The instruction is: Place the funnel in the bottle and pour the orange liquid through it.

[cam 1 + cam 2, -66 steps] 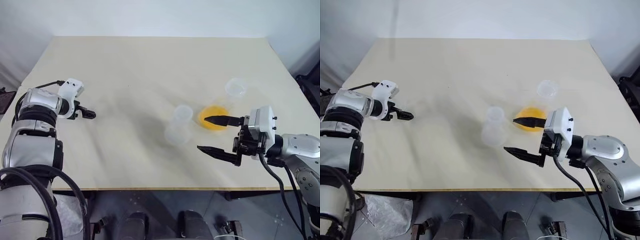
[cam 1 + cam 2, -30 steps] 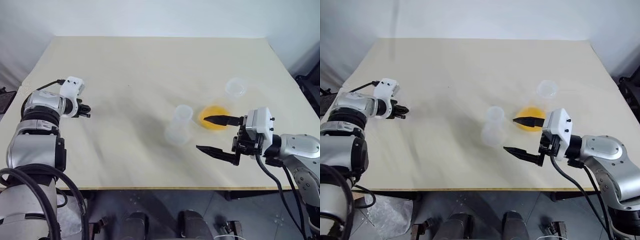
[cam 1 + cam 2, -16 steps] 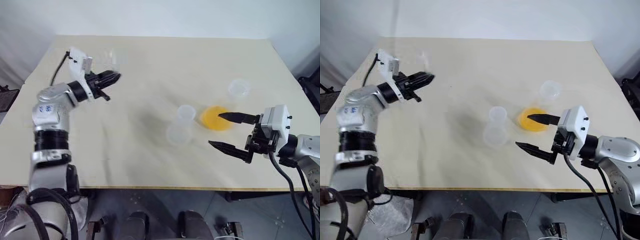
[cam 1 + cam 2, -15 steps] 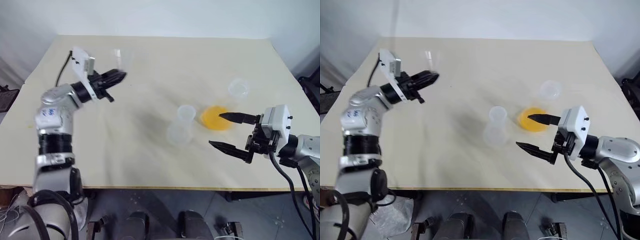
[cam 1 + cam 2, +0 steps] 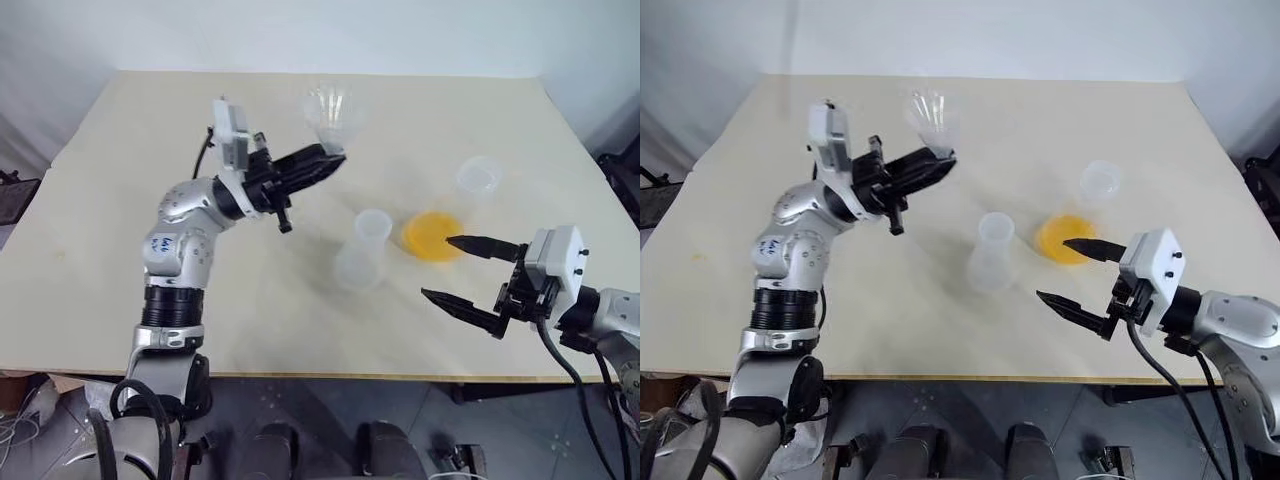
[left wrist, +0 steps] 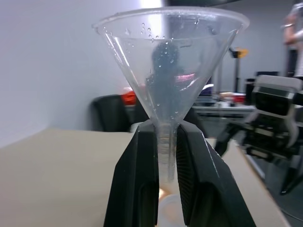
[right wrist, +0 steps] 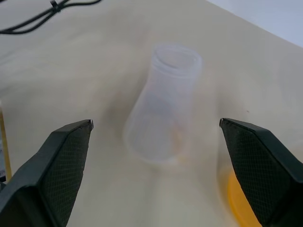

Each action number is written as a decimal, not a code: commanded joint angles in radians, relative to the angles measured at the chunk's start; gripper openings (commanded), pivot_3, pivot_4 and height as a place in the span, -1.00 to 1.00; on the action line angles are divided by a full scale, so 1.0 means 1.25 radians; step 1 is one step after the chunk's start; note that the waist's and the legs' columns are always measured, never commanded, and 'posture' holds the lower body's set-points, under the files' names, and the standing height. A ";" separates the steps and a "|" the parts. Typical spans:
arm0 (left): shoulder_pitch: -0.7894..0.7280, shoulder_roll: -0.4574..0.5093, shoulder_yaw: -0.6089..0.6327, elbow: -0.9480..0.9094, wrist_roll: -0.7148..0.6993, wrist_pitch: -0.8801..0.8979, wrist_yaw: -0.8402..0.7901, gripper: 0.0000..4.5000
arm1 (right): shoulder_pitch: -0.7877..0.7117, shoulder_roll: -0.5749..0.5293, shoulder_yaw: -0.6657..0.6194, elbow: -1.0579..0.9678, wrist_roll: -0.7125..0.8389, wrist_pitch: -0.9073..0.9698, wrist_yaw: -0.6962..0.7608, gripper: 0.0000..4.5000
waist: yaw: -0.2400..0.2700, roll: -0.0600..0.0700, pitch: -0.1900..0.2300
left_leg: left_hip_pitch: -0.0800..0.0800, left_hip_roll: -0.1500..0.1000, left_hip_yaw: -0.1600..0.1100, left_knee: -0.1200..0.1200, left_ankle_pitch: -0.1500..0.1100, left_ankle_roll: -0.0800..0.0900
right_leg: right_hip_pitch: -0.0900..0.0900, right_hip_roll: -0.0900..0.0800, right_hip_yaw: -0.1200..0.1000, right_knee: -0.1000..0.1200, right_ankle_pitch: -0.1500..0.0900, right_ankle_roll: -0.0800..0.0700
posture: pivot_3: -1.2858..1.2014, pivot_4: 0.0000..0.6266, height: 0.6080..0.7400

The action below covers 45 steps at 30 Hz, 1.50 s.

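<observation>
Above a cream table point(image 5: 250, 330), the robot's left gripper point(image 5: 328, 155) is clamped on the thin stem of the funnel point(image 5: 333, 115), its two black fingers point(image 6: 137, 179) pressed together on either side of it, the clear cone upright and held in the air over the far middle of the tabletop. Droplets cling to the inside of the cone in the left wrist view. The bottle point(image 5: 362, 250), a clear empty flask with a wide round neck, stands on the table nearer the robot and to the right of the raised funnel, well apart from it. Just beside the bottle on its right sits a second clear flask holding the orange liquid point(image 5: 433, 235) as a shallow layer at its base, and a small clear cup point(image 5: 477, 176) stands farther back on the right. The right gripper point(image 5: 462, 272) hovers low over the table's near right edge, its jaws spread wide and holding nothing, pointing toward the bottle and close to the flask with the liquid.
</observation>
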 commanded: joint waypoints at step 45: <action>-0.145 -0.079 -0.127 0.352 0.164 -0.227 -0.105 -0.91 | 0.013 0.085 0.025 -0.066 -0.004 -0.023 -0.117 1.00 | 0.013 0.000 0.000 | 0.000 -0.002 0.001 -0.001 0.000 0.000 | 0.001 0.001 0.000 -0.004 0.000 0.000 | 0.03 -0.52 1.00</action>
